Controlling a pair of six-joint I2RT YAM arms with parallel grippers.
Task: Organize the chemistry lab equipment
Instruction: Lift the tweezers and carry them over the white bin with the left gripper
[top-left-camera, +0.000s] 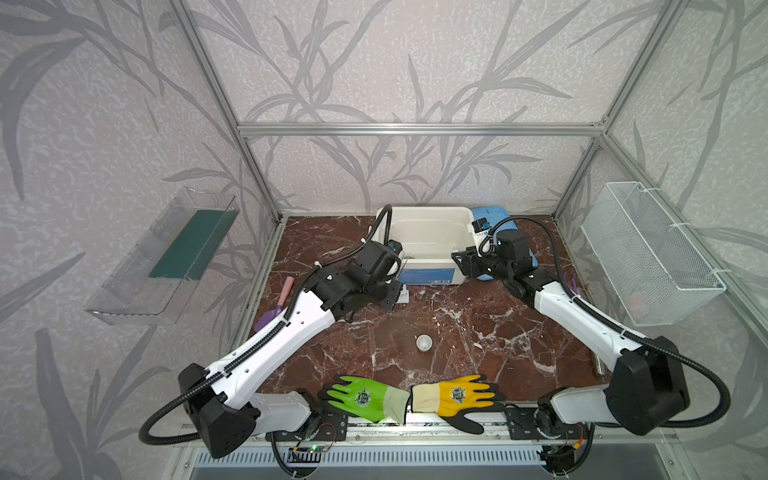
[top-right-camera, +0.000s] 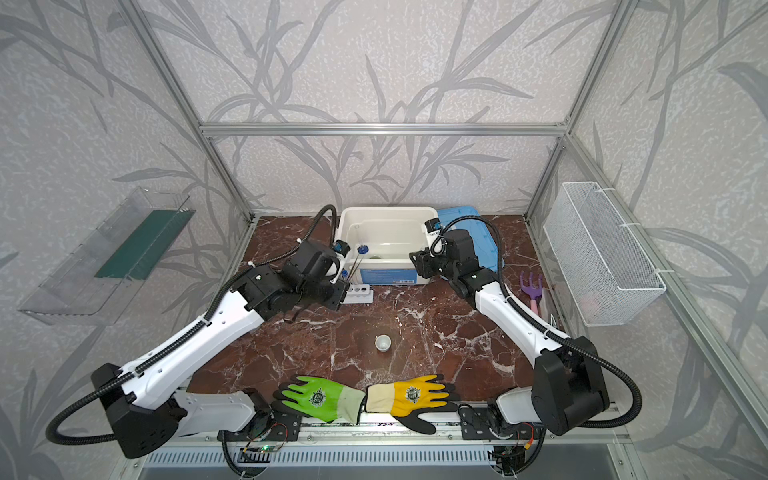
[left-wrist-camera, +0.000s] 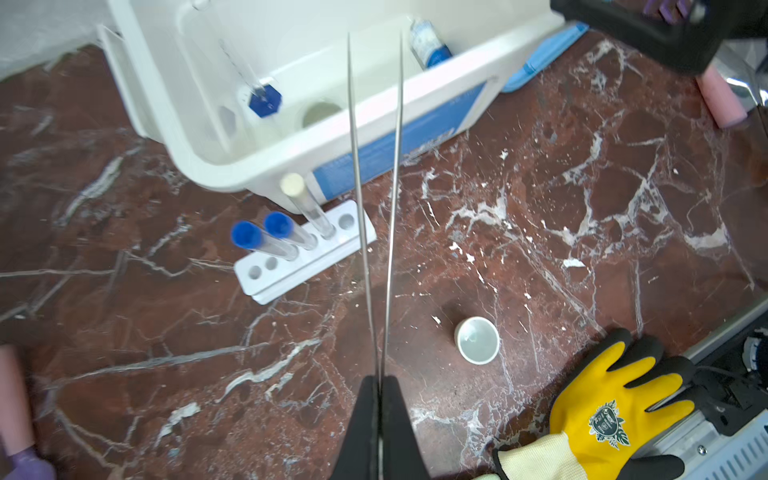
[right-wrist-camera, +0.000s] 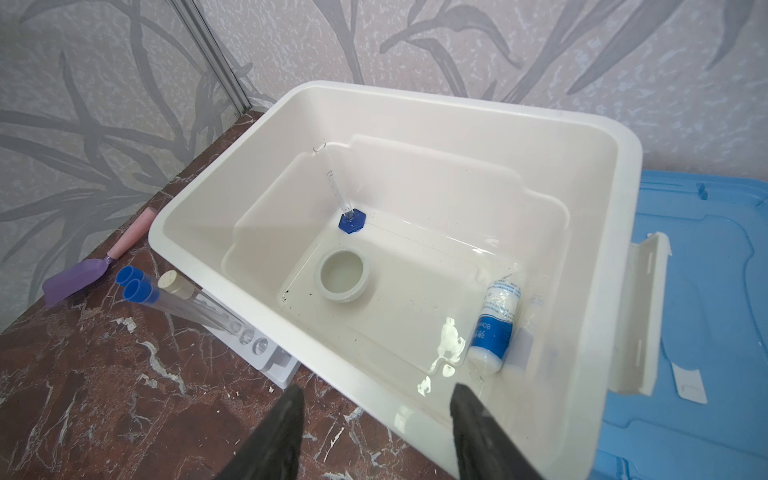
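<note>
"Metal tweezers (left-wrist-camera: 366, 249), long and thin: who has them?"

"The left gripper (left-wrist-camera: 379, 380). Its black jaws are clenched on the joined end. The 2 prongs spread out above the red-brown marble tabletop (left-wrist-camera: 540, 249), pointing towards the white plastic bin (left-wrist-camera: 232, 166)."

"And the right gripper (right-wrist-camera: 376, 390)?"

"Released, jaws apart with nothing between them, hovering at the bin's near rim."

"What lies in the bin?"

"3 things. The blue-based clear cylinder (right-wrist-camera: 351, 220) is tilted against the inner wall. 1 small round white dish (right-wrist-camera: 344, 274) sits upright on the floor beside it. The small white blue-labelled bottle (right-wrist-camera: 494, 328) lies on its side in a corner."

"The tubes?"

"The white 6-hole rack (left-wrist-camera: 307, 253) stands on the marble just beside the bin. 3 clear capped test tubes (left-wrist-camera: 279, 224) stand in it, 2 with blue caps, 1 with a cream cap."

"The other dish?"

"The 2nd small white dish (top-left-camera: 424, 343) sits alone mid-table, well apart from the bin. A green glove (top-left-camera: 365, 399) and a yellow glove (top-left-camera: 457, 397) lie at the front edge. A blue lid (right-wrist-camera: 706, 291) lies beside the bin."
</note>
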